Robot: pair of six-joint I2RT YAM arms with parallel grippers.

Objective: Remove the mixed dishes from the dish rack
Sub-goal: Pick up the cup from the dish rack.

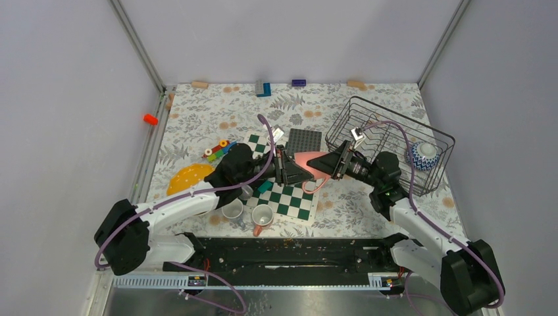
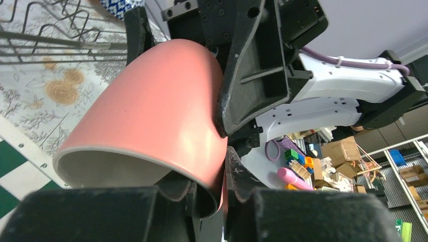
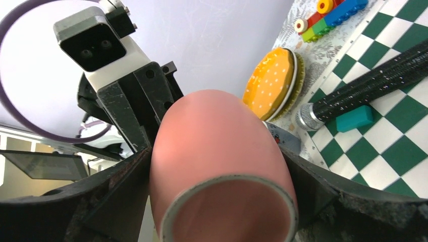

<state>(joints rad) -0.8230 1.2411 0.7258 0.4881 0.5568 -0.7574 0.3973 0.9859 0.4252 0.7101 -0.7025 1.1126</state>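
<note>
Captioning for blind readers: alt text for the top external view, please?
Two arms meet above a green-and-white chessboard, the left gripper and right gripper both holding one pink mug between them. A wire dish rack at right holds a blue-and-white patterned dish; a yellow plate and two mugs sit left.

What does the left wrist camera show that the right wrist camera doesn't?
Only left wrist: dish rack wires and the right gripper around the pink mug. Only right wrist: the yellow-orange plate, toy blocks, black stick, teal block and left gripper. Both: the pink mug and chessboard.
</note>
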